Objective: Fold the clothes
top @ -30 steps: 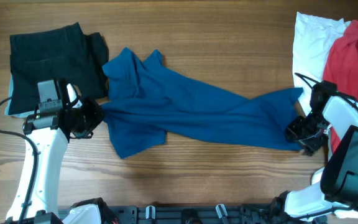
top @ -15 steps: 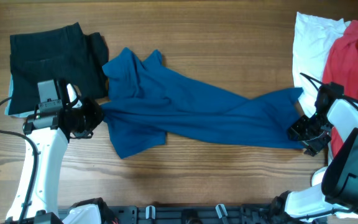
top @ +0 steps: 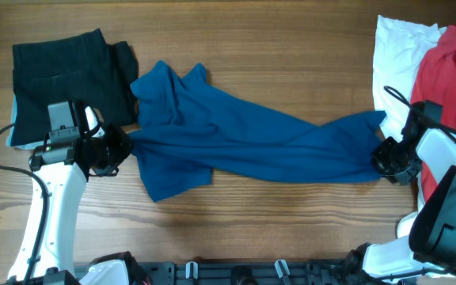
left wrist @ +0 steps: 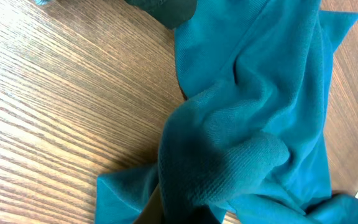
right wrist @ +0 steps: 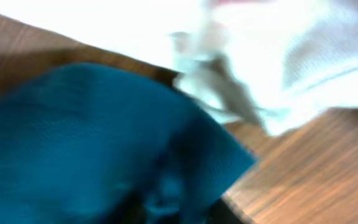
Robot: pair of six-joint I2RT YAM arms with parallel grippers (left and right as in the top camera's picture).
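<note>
The dark blue shirt (top: pixel 236 142) lies crumpled and stretched in a long band across the table. At its left end my left gripper (top: pixel 123 149) is shut on a bunch of the cloth. In the left wrist view the blue shirt (left wrist: pixel 253 93) bulges up from the left gripper (left wrist: pixel 185 214). My right gripper (top: pixel 384 164) sits on the shirt's right end. The right wrist view is blurred, and there the blue shirt (right wrist: pixel 73 137) fills the lower left, with the right gripper (right wrist: pixel 173 211) still closing on it.
A black garment (top: pixel 66 79) lies folded at the back left, touching the shirt's collar end. A white garment (top: pixel 390 59) and a red one (top: pixel 450 75) are piled at the right edge, close to my right arm. The white garment (right wrist: pixel 278 56) lies just beyond the shirt's corner.
My right gripper has slid slightly back onto the shirt's right end, and its jaws are closing. The left arm and the shirt's left end have not moved.
</note>
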